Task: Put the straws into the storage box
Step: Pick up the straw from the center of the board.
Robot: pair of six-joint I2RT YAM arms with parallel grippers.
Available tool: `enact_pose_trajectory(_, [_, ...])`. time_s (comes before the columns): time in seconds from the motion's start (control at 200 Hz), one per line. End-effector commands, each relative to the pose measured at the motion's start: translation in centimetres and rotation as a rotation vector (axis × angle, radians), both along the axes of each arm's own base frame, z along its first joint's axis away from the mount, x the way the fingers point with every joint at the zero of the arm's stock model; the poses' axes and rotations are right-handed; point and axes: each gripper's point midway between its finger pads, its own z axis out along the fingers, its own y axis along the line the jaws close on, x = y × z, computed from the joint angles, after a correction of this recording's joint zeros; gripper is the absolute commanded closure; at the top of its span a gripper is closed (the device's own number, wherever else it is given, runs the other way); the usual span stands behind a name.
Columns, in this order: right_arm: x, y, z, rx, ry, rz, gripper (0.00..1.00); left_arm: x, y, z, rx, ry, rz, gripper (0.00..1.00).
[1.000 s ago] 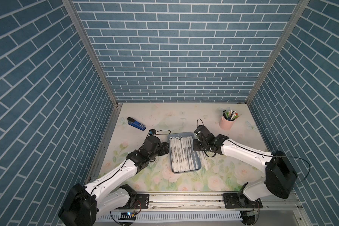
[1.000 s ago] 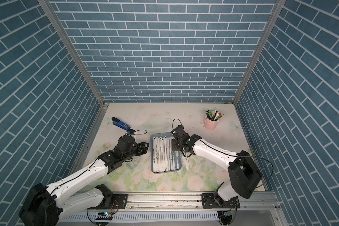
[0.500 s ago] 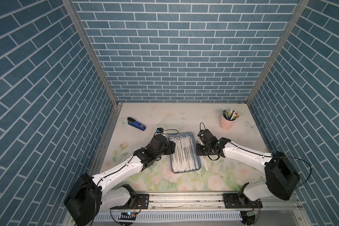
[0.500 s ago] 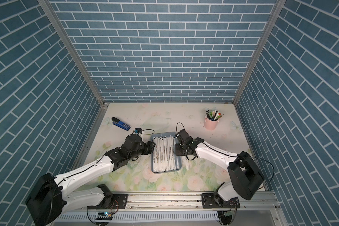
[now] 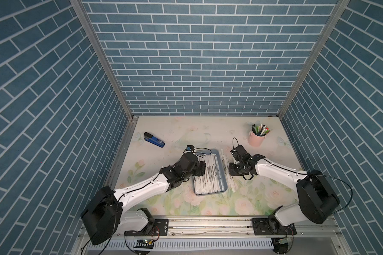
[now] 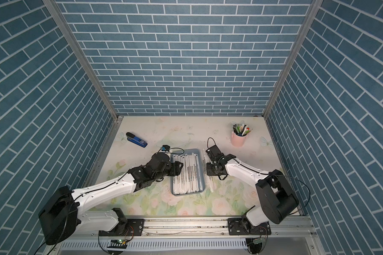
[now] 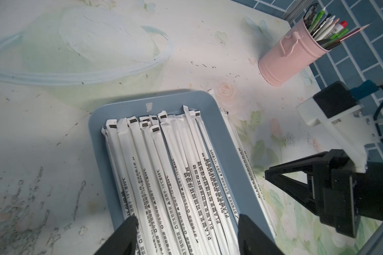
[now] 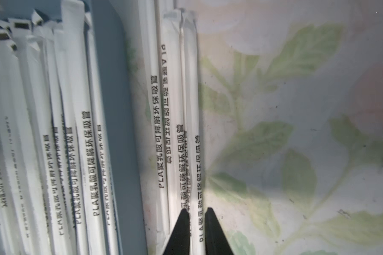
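Note:
The storage box (image 5: pixel 211 193) is a blue-grey tray on the floral mat, holding many white-wrapped straws (image 5: pixel 209 176) side by side. Several more straws (image 5: pixel 232 187) lie on the mat along its right rim. My left gripper (image 5: pixel 202 171) hangs open over the tray's left half. In the left wrist view its fingers (image 7: pixel 128 229) straddle the straws (image 7: pixel 175 176) in the box (image 7: pixel 142 99), holding none. My right gripper (image 5: pixel 230 172) is down at the loose straws. In the right wrist view it (image 8: pixel 197 212) stands narrowly open astride one straw (image 8: pixel 191 110) lying beside the box (image 8: pixel 113 88).
A pink cup of pens (image 5: pixel 255 139) stands at the back right, also seen in the left wrist view (image 7: pixel 290 57). A blue-and-black stapler (image 5: pixel 154 139) lies at the back left. Blue brick walls close in three sides, and the rail runs along the front.
My left gripper has moved right from beside the tray to over its left half. My right gripper has moved right and down from the tray's right rim to the loose straws and parted its jaws slightly.

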Motion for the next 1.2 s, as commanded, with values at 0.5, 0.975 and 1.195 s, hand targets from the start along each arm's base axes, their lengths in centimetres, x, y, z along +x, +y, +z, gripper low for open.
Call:
enact_pose_trajectory(0.5, [0.2, -1.6, -3.9, -0.071, 0.037, 0.046, 0.88, 0.2, -0.5, 0.9, 0.001, -0.026, 0.005, 0.26])
enact_pose_trajectory(0.975, [0.5, -2.5, -0.8, -0.051, -0.023, 0.072, 1.0, 0.4, -0.5, 1.1, 0.008, -0.035, 0.011, 0.26])
enact_pose_trajectory(1.195, [0.8, -1.9, 1.7, -0.002, -0.049, 0.055, 1.0, 0.6, 0.2, 1.4, 0.023, -0.054, 0.037, 0.26])
